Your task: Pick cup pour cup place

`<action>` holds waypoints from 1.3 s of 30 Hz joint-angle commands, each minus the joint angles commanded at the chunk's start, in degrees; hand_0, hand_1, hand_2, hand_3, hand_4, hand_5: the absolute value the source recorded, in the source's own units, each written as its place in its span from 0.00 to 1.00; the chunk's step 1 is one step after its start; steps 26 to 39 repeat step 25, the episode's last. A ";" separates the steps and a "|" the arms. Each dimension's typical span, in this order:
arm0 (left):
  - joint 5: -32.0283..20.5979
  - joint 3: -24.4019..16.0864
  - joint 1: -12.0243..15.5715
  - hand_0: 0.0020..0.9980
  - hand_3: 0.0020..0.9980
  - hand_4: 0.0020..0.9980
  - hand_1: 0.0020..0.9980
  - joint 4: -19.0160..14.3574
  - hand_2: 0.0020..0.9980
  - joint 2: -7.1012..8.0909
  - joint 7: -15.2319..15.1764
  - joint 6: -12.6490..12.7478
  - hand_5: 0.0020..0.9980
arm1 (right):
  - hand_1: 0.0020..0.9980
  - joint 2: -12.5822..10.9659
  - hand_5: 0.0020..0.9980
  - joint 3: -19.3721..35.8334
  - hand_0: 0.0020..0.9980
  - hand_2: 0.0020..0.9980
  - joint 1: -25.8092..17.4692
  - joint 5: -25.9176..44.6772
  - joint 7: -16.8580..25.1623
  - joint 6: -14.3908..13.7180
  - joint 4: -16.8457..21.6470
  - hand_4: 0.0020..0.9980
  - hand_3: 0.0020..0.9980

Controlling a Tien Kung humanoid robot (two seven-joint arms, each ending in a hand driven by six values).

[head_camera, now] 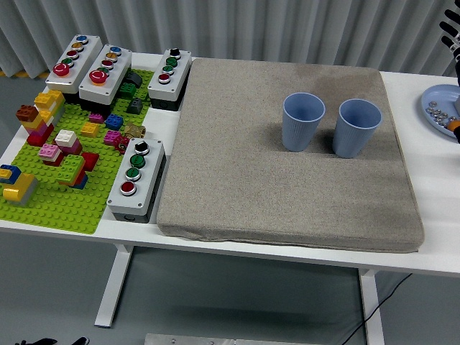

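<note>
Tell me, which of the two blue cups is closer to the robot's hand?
The right cup. It stands on the grey mat on the side nearer the right hand, which shows at the picture's right edge. The left cup stands beside it, farther away.

Two upright cups on mat.

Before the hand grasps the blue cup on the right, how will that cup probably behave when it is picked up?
The right blue cup looks thin-walled, so it is probably light and may dent under a hard squeeze. It stands upright on the soft grey mat, narrower at the base, so a sideways push could tip it towards the left blue cup.
</note>
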 joint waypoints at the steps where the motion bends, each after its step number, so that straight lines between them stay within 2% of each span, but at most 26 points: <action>1: 0.02 0.00 0.00 0.77 0.68 0.50 0.77 0.00 0.83 0.01 0.01 -0.01 1.00 | 0.80 -0.01 0.96 0.03 0.95 0.77 -0.01 -0.03 -0.02 -0.02 0.01 0.82 0.75; 17: 0.48 -0.52 -0.04 0.77 0.68 0.50 0.77 0.00 0.83 -0.02 0.11 0.01 1.00 | 0.80 0.02 0.95 0.13 0.95 0.78 0.11 -0.15 -0.14 -0.13 0.15 0.82 0.75; 18: 0.46 -0.50 -0.02 0.77 0.68 0.50 0.77 0.00 0.83 -0.01 0.12 0.02 1.00 | 0.80 0.03 0.92 0.08 0.95 0.78 0.12 -0.11 -0.14 -0.13 0.16 0.82 0.76; 39: -0.12 0.05 0.09 0.77 0.68 0.50 0.77 0.00 0.83 0.04 0.06 0.07 1.00 | 0.80 0.03 0.92 -0.12 0.95 0.78 0.12 -0.20 -0.27 -0.06 0.26 0.82 0.76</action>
